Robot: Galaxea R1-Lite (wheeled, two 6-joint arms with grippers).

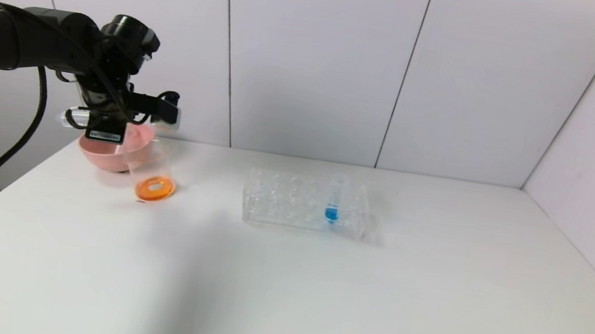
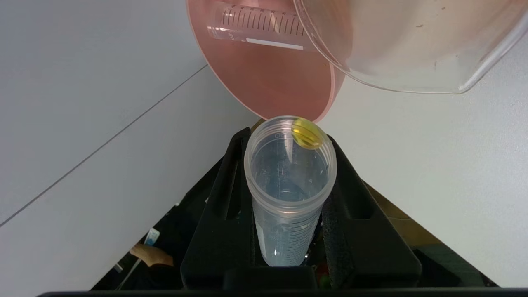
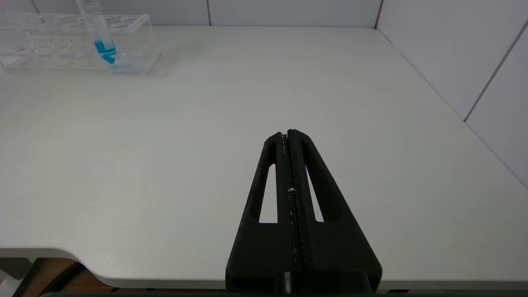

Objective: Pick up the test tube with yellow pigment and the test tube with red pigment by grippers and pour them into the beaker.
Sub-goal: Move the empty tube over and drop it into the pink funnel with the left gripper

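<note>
My left gripper point(image 1: 103, 126) hangs above the pink bowl point(image 1: 111, 157) at the table's far left. In the left wrist view it point(image 2: 288, 137) is shut on the test tube with yellow pigment point(image 2: 288, 194). The tube is tipped with its mouth toward the bowl and beaker, and a yellow drop point(image 2: 307, 133) sits at its rim. The beaker point(image 1: 152, 169) stands beside the bowl with orange liquid in its bottom; its rim shows in the left wrist view point(image 2: 412, 78). A clear tube point(image 2: 255, 24) with no red liquid showing lies in the bowl point(image 2: 268, 82). My right gripper point(image 3: 287, 133) is shut and empty.
A clear many-holed rack point(image 1: 292, 201) stands mid-table with a blue-liquid tube point(image 1: 333, 202) upright in it; both show in the right wrist view point(image 3: 62, 41). My right gripper is over bare table near the front edge point(image 3: 123, 280). Walls close the back and right.
</note>
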